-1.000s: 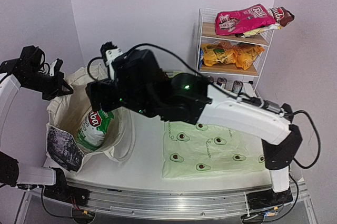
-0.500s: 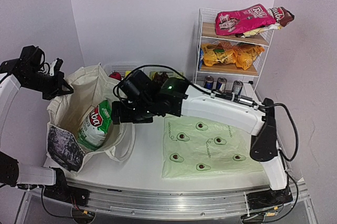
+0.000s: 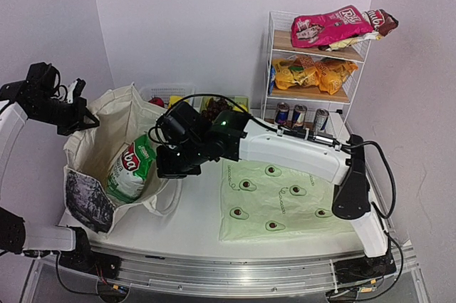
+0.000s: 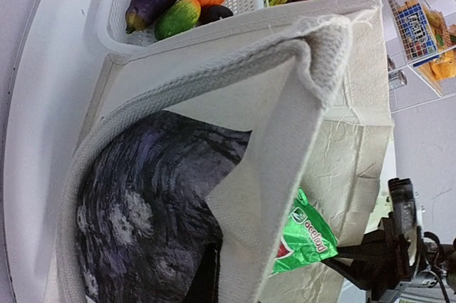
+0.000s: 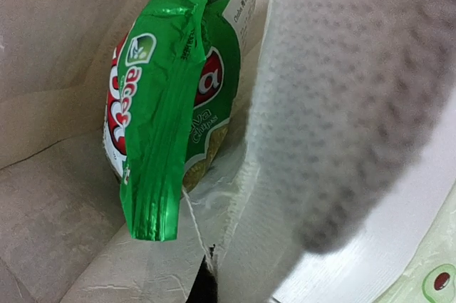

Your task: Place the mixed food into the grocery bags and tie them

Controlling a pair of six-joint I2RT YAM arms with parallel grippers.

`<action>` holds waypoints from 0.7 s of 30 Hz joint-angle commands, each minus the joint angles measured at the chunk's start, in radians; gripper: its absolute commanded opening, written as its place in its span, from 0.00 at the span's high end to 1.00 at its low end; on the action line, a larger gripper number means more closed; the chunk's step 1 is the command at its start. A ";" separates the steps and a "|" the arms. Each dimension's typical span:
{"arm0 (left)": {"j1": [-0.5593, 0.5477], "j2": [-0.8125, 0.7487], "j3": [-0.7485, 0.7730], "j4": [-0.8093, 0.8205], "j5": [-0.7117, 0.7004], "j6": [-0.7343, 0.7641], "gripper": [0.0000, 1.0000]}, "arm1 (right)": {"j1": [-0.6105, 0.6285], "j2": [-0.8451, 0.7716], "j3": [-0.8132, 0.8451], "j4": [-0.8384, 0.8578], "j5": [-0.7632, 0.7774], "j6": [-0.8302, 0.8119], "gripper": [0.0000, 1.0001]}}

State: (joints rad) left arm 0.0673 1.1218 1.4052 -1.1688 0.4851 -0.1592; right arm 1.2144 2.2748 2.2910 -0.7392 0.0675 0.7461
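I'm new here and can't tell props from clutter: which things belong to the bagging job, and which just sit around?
Job: canvas tote, green snack packet inside it, avocado-print bag.
Lying about: orange packets, drink cans, pink packet, wire rack, white basket.

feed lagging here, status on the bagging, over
Left gripper holds canvas tote open. Right gripper at its mouth, jaws unseen. Green snack packet inside. Avocado bag flat.
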 commanded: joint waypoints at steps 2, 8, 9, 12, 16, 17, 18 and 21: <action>0.005 -0.058 0.064 0.044 0.011 0.075 1.00 | 0.056 -0.243 0.056 -0.018 0.138 -0.140 1.00; 0.005 -0.074 0.046 -0.020 0.200 0.014 1.00 | 0.059 -0.321 0.017 -0.028 0.197 -0.112 1.00; 0.006 -0.082 0.029 -0.022 0.218 0.006 1.00 | 0.054 -0.324 0.009 -0.034 0.209 -0.107 1.00; 0.004 -0.091 -0.022 -0.032 0.251 0.001 1.00 | 0.013 -0.332 -0.052 -0.044 0.173 -0.027 1.00; 0.002 -0.101 -0.046 -0.017 0.288 0.007 1.00 | -0.032 -0.304 -0.091 -0.048 0.123 0.007 1.00; 0.002 -0.102 -0.042 -0.014 0.286 0.012 1.00 | -0.041 -0.290 -0.082 -0.049 0.098 0.018 1.00; 0.001 -0.102 -0.036 -0.018 0.286 0.014 1.00 | -0.048 -0.275 -0.069 -0.057 0.079 0.031 1.00; -0.003 -0.104 -0.036 -0.048 0.301 0.004 1.00 | -0.056 -0.242 -0.022 -0.093 0.062 0.055 1.00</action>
State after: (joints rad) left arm 0.0665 1.0374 1.3540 -1.2224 0.7222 -0.1494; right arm 1.1699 1.9927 2.2110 -0.8288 0.1572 0.7501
